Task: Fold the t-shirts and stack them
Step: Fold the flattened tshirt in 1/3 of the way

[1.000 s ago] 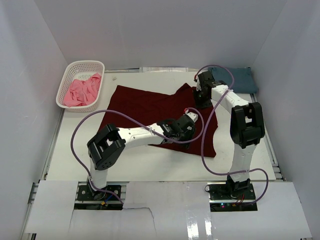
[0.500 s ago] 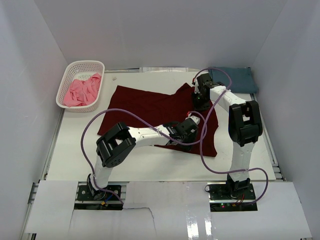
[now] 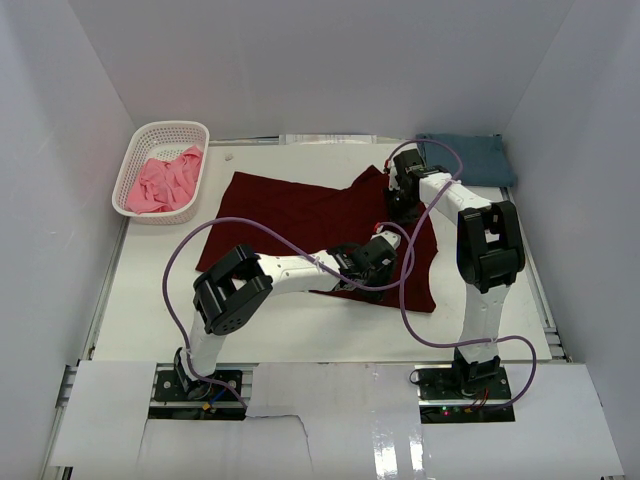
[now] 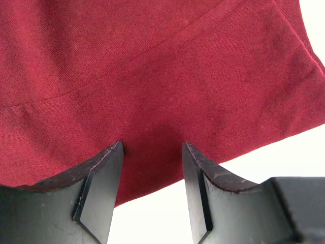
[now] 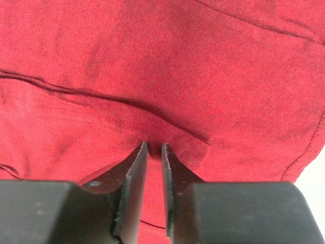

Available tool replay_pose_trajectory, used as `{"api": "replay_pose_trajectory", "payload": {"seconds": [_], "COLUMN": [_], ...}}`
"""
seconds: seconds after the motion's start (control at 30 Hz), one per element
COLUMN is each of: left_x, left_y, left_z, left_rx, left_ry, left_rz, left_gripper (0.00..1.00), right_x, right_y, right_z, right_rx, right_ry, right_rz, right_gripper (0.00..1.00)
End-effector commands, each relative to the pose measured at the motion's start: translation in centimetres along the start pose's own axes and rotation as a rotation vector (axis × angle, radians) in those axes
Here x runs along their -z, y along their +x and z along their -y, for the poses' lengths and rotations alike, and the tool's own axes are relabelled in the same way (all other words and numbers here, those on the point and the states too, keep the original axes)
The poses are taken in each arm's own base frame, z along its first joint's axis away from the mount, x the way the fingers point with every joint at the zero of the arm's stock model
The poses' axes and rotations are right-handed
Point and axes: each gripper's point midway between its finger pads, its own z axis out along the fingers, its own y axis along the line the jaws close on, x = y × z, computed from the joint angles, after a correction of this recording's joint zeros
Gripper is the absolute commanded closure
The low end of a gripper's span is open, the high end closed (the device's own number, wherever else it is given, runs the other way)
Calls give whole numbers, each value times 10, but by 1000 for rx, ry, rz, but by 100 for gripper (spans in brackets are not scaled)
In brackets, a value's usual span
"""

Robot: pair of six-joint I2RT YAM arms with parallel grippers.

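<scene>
The large dark maroon t-shirt [image 3: 290, 215] lies spread on the white table, with its right part partly folded. My left gripper [image 3: 380, 255] is open and low over the shirt's near edge. In the left wrist view the gripper [image 4: 152, 152] straddles the hem of the maroon cloth [image 4: 152, 66] with nothing between the fingers. My right gripper [image 3: 397, 205] is at the shirt's upper right. In the right wrist view it [image 5: 154, 150] is shut on a raised fold of the maroon cloth [image 5: 177, 66]. The slate-blue t-shirt [image 3: 470, 158] lies folded at the back right. The pink t-shirt [image 3: 165, 180] is crumpled in the basket.
The white lattice basket [image 3: 170, 128] stands at the back left. White walls enclose the table on three sides. Purple cables loop from both arms over the shirt. Bare white table [image 4: 152, 218] shows just below the maroon hem.
My left arm has lowered its gripper a little at the shirt's near edge. My right gripper has moved slightly nearer, onto the maroon cloth.
</scene>
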Motion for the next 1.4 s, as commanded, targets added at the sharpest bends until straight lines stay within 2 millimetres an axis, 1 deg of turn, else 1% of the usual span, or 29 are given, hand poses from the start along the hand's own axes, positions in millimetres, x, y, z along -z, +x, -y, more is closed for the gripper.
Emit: {"api": "replay_pose_trajectory", "payload": {"seconds": [0.0,0.07,0.23,0.27,0.3,0.43,0.57,0.67,0.73,0.87,0.9,0.97,1.0,1.07,1.17,1.2,1.27,1.3,1.37], "left_x": [-11,-10,-11,-12,-12,-12,-12,-13,-12,-14,-14,-15,-15,-15,-13,-13,-10,-9,1], "left_y": [35,36,41,43,45,47,49,51,52,55,55,57,57,58,60,60,62,62,51], "left_z": [-8,-7,-7,-6,-5,-2,-2,-2,-1,1,2,3,4,6,13,16,25,29,37], "left_rx": [-7,-5,-1,-1,-2,-4,-4,-5,-5,-8,-9,-9,-8,-9,-10,-5,4,12,14], "left_ry": [-26,-22,-15,-13,-11,-7,-6,-6,-3,2,6,7,11,20,37,44,76,85,96], "left_rz": [-94,-95,-107,-110,-114,-116,-121,-125,-128,-135,-135,-141,-139,-141,-143,-146,-155,-154,-137], "left_gripper": [39,39,39,39,39,39,39,39,39,39,39,39,39,39,39,39,38,38,36], "right_x": [-4,-2,1,2,3,-2,-8,-15,-19,-19,-17,-18,-18,-15,-1,8,19,29,38], "right_y": [0,-4,-24,-27,-35,-47,-56,-58,-58,-68,-71,-72,-74,-77,-89,-95,-103,-108,-113], "right_z": [0,0,-1,0,-1,-2,-6,-9,-9,-13,-14,-10,-9,-5,1,2,8,9,14], "right_rx": [4,7,25,26,36,44,52,58,64,77,77,70,71,68,69,69,66,65,58], "right_ry": [-9,-8,-5,-2,-4,-10,-39,-53,-61,-83,-83,-67,-63,-34,13,24,61,77,98], "right_rz": [-7,4,56,62,78,95,115,123,123,198,213,214,216,228,276,301,334,360,384], "right_gripper": [78,80,92,92,92,92,92,90,91,91,86,81,77,72,66,65,64,63,62]}}
